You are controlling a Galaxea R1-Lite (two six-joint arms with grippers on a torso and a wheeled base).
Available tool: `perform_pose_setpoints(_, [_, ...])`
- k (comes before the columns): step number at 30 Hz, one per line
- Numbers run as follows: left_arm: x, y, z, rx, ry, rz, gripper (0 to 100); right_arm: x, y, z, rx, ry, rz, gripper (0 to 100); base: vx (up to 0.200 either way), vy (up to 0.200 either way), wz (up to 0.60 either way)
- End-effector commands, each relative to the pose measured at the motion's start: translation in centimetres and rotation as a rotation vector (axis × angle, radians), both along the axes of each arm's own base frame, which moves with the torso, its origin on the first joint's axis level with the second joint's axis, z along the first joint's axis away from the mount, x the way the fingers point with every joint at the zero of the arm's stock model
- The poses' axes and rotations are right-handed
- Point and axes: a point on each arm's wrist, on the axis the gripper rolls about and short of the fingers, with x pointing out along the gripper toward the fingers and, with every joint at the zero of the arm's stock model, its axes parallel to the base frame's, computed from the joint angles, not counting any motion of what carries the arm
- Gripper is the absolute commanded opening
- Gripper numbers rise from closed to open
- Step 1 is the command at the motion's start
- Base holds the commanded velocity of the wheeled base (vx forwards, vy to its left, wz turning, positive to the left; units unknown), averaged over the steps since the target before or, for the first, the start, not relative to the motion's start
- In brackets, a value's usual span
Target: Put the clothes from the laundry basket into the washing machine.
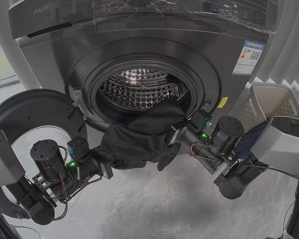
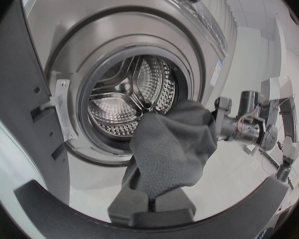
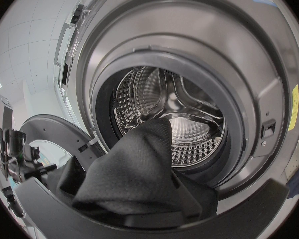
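Note:
A black garment [image 1: 139,140] hangs across the lower rim of the washing machine's round opening [image 1: 141,93]. Its upper part is held up in front of the opening and the rest sags outside over the floor. My left gripper [image 1: 107,166] is shut on the garment's left end, below and left of the opening; the left wrist view has its fingers [image 2: 136,199] pressed together with cloth [image 2: 172,150] rising from them. At the opening's lower right, my right gripper [image 1: 170,136] is shut on the other end, and the cloth [image 3: 133,180] drapes over it.
The machine's door [image 1: 33,117] stands swung open at the left, just behind my left arm. A pale laundry basket [image 1: 275,100] sits at the right beside the machine, with a dark blue cloth [image 1: 247,141] at its lower edge. Grey tiled floor [image 1: 162,203] lies in front.

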Motion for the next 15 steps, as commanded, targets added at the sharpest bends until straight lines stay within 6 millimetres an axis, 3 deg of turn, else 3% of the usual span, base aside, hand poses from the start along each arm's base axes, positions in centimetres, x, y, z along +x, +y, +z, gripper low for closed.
perform_pose_setpoints(1, [-0.14, 0.04, -1.36, 0.028, 0.051, -0.001, 0, -0.98, -0.58, 1.63, 0.022, -0.021, 0.005, 0, 0.000, 0.000, 0.00])
perform_pose_setpoints(15, [-0.19, -0.07, -2.26, 0.047, 0.084, -0.005, 0, -1.56, -0.39, 2.56, 0.044, -0.033, -0.006, 0, 0.000, 0.000, 0.00])
